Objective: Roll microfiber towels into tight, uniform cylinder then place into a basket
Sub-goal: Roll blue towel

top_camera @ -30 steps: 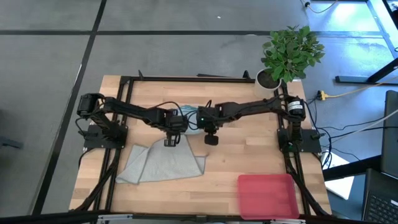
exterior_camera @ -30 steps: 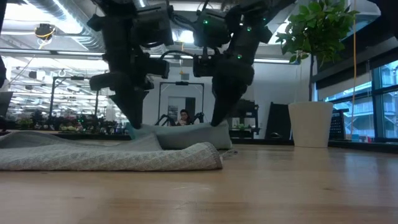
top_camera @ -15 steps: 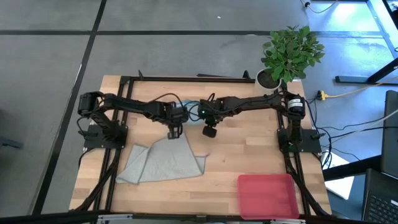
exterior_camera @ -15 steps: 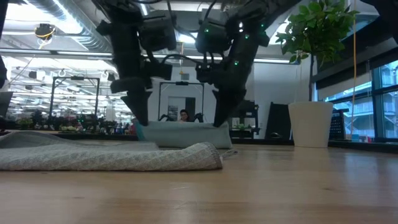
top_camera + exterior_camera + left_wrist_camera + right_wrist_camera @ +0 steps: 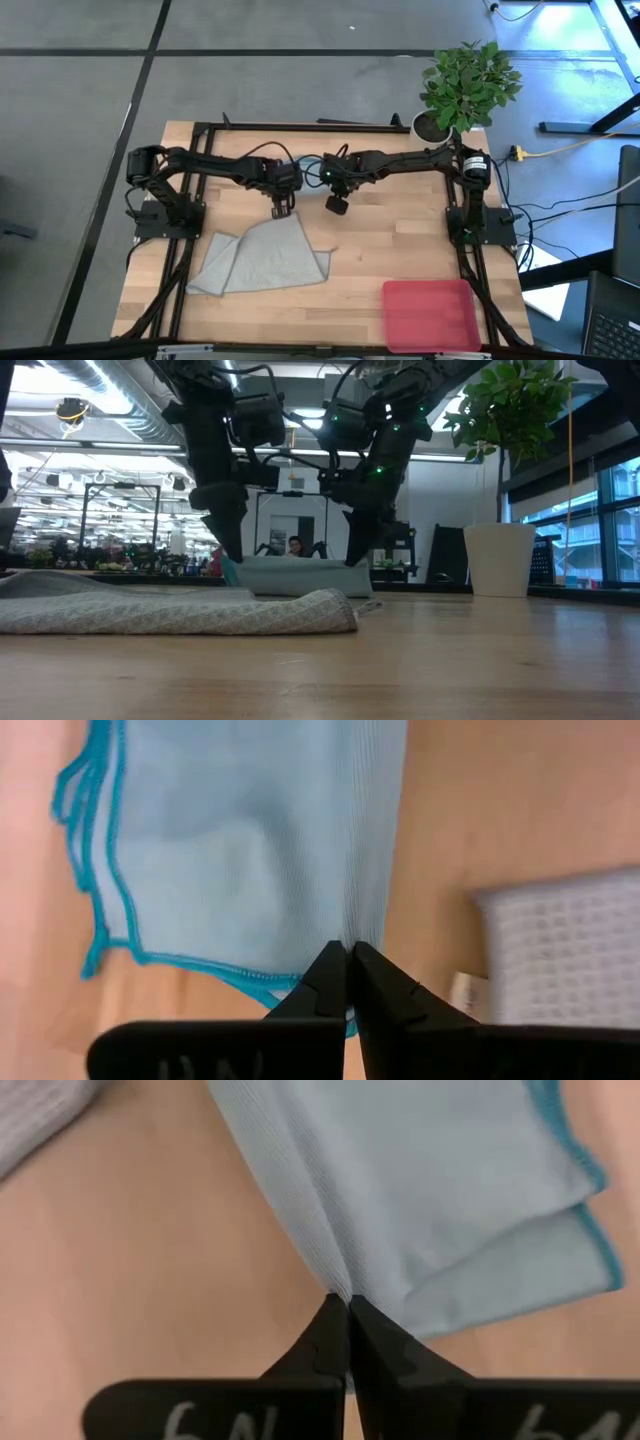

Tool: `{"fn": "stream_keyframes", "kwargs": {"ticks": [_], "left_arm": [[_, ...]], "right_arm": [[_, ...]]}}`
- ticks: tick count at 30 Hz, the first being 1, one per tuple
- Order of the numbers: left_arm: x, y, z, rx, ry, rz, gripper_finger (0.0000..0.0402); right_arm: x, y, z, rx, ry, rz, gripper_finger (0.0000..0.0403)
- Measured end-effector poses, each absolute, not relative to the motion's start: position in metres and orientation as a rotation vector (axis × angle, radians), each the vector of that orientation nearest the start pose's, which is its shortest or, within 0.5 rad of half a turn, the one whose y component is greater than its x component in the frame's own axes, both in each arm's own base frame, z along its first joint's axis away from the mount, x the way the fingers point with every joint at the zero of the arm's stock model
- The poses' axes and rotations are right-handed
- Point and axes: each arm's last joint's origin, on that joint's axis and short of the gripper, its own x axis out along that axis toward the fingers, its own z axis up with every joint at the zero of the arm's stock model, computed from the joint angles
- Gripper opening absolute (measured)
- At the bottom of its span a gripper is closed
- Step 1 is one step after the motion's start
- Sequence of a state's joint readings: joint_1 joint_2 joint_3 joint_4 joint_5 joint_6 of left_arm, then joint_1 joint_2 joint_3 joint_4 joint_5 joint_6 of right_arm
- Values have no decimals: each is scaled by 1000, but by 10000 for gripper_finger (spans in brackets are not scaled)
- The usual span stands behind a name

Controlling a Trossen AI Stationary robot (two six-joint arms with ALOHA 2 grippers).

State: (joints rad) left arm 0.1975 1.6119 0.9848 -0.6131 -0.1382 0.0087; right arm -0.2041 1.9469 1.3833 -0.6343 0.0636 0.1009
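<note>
Wooden table [image 5: 370, 250], high view: fills the centre of the frame, both arms reaching in from its left and right edges and meeting just above centre.

Grey-green towel [image 5: 262, 258]: lower left of centre, spread loosely, one corner folded over. Untouched by either arm. In the low view it lies as a flat rumpled layer at lower left.

Basket [image 5: 430, 313]: pink, bottom right of the high view, well apart from both towels. Nothing visible in it.

Light blue towel [image 5: 250, 850]: barely visible from above, mostly hidden between and under the two wrists. In the low view it hangs as a short taut band at mid-frame between the two grippers, slightly off the table or just grazing it; I cannot tell which.

Left gripper [image 5: 348, 952]: fingers pinched together on a fold of the blue towel near its teal-stitched hem. Right gripper [image 5: 343, 1302]: likewise clamped on a pleat at the towel's other side.

Step in hand, by judgement: the blue towel is held at two points for laying out or starting the roll; no cylinder is formed yet and nothing is in the basket. The next move probably calls for both arms travelling together at even tension so the cloth lands flat and clear of the grey-green towel.

Views compared: only the wrist views show the pinch points; only the low view shows the towel's height; only the high view shows the basket.
</note>
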Motion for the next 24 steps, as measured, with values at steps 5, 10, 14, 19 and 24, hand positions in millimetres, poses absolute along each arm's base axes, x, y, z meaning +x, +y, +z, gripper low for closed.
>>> {"fn": "stream_keyframes", "kwargs": {"ticks": [5, 10, 14, 19, 24], "left_arm": [[291, 47, 180, -38, 1259, 205, 0], [290, 27, 179, -47, 1290, 169, 0], [289, 12, 178, -40, 1313, 140, 0], [291, 10, 179, -34, 1288, 161, 0], [293, 21, 178, -70, 1272, 202, 0]], "right_arm": [[384, -65, 178, 192, 1210, -205, 5], [383, -43, 177, 193, 1254, -161, 5], [385, -25, 177, 186, 1254, -102, 5], [386, -22, 177, 188, 1244, -188, 5], [385, -25, 177, 184, 1235, -268, 5]]}}
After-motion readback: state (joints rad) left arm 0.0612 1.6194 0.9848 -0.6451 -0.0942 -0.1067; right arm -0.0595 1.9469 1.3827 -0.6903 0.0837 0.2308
